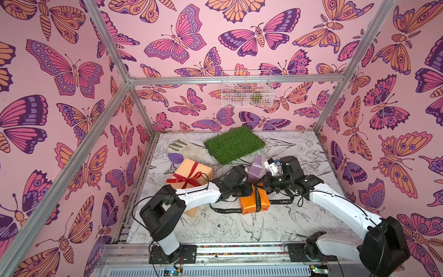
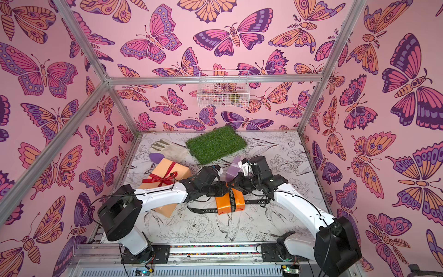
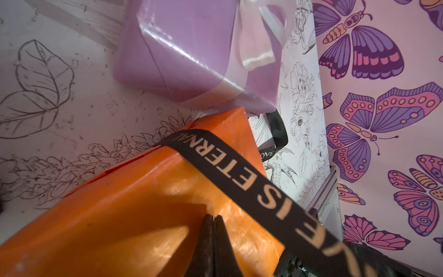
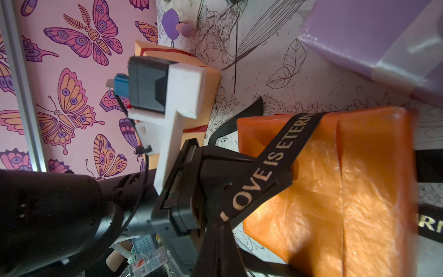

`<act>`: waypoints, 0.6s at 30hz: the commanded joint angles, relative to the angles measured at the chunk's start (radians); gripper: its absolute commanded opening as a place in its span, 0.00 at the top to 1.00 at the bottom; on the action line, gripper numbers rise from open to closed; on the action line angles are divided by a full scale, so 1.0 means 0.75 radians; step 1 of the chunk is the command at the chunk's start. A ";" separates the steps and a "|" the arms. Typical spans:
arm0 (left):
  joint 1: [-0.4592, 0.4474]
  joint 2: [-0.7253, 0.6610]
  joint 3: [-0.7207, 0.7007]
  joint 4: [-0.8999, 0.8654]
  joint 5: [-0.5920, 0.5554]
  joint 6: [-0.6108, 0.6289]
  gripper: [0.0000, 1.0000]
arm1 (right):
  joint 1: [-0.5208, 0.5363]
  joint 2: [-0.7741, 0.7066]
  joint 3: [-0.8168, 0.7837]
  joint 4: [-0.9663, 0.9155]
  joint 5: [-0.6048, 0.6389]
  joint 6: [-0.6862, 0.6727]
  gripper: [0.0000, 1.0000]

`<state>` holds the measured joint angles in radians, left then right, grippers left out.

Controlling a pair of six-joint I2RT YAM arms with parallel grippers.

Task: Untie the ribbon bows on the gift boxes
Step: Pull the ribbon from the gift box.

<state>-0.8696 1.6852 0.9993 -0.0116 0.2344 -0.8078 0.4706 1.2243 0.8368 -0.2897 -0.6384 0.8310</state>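
The right gripper [image 4: 219,221] is pinched tight on the black ribbon [image 3: 230,175], which runs taut up off the orange box [image 1: 254,203] mid-table. The left gripper [image 3: 212,219], closed on nothing, rests its tips on that box. The lilac box [image 1: 255,171] sits just behind it. The peach box [image 1: 191,175], with its red bow [image 1: 189,178] tied, lies on the left arm's side. A wire basket [image 1: 247,96] on the back wall holds a small yellow-green item [image 1: 256,97].

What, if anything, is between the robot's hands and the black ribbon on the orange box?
Nothing visible. The right hand is closed on the black ribbon itself. The left hand, also closed, sits at the orange box right beside the ribbon, with nothing between.
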 commanded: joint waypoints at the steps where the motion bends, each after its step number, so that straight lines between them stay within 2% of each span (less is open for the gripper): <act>1: -0.027 0.079 0.010 -0.256 -0.077 0.079 1.00 | -0.013 -0.054 0.125 0.133 -0.099 0.021 1.00; 7: -0.067 0.071 -0.001 -0.325 -0.171 0.119 1.00 | -0.030 -0.071 0.220 0.048 -0.060 -0.031 1.00; 11: -0.075 0.027 -0.015 -0.318 -0.172 0.117 1.00 | -0.035 -0.049 0.105 0.061 -0.050 -0.023 1.00; 18: -0.067 -0.081 -0.007 -0.212 -0.027 0.096 1.00 | -0.047 -0.015 -0.022 0.135 -0.045 0.008 1.00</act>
<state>-0.9169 1.6619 1.0233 -0.1055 0.1658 -0.7410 0.4400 1.2137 0.8364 -0.2382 -0.6647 0.8349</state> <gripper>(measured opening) 0.048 0.053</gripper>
